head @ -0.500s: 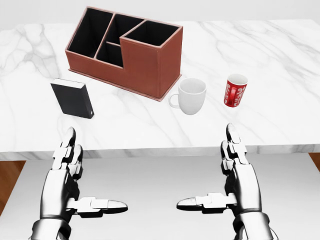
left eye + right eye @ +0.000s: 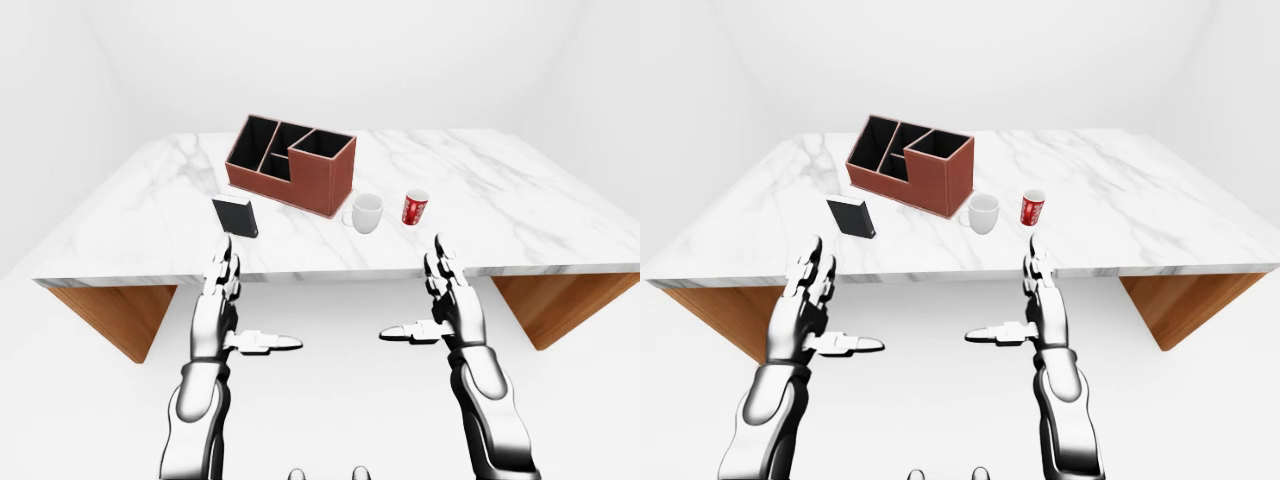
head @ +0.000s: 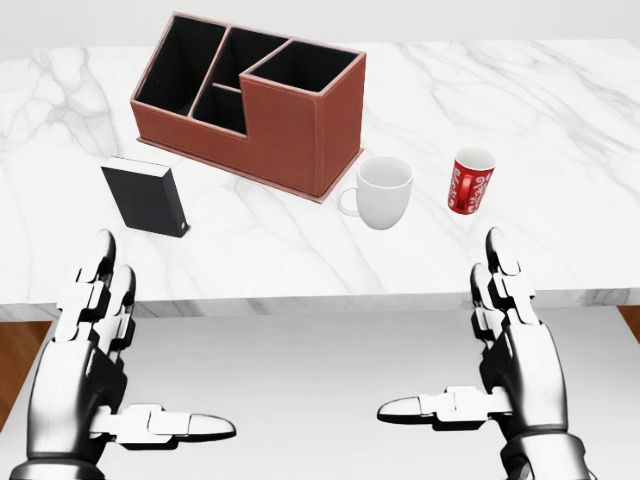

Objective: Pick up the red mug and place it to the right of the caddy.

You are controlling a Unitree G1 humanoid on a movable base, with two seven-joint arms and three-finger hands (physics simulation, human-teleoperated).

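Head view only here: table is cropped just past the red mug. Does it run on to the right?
Observer: Yes. In the left-eye view the table runs well past the mug before its right edge.
Operator: Brown slivers at my lower corners, what are they?
Observer: Wooden supports under the table ends. The right support stands right of the right hand, apart from it.
Operator: Left side?
Observer: The left support stands left of the left hand, also apart.
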